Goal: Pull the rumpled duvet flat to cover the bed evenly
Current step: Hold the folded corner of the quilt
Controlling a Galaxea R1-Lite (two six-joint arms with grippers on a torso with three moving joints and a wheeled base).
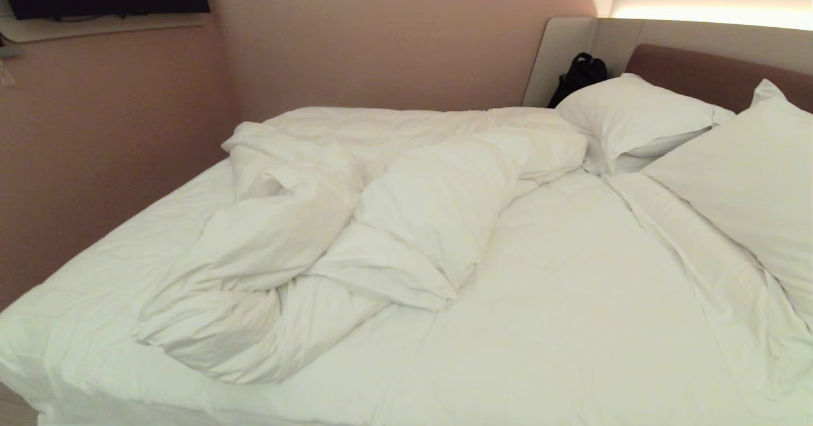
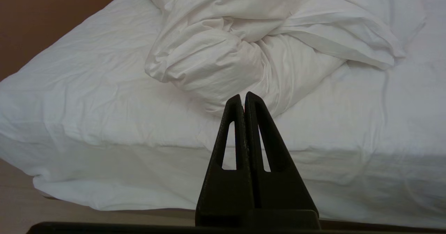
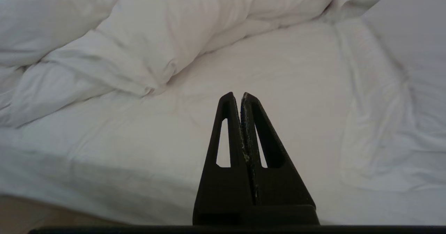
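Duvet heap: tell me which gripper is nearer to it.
Left. The left gripper, shut, points at the duvet heap's near end. The right gripper, shut, faces bare sheet beside the heap. Neither touches it.

Soft wrinkled cloth duvet [image 1: 356, 223], smooth taut cotton-like sheet on bed [image 1: 571, 324], matt black plastic hands [image 2: 244, 96]

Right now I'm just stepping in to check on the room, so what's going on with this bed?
Nothing is being handled yet. The duvet lies bunched in a rumpled heap on the far-left part of the bed, leaving the sheet bare on the near and right side. Two pillows sit by the headboard, with a black bag behind them. The left hand and right hand are both shut and empty, short of the near edge of the mattress, touching nothing.
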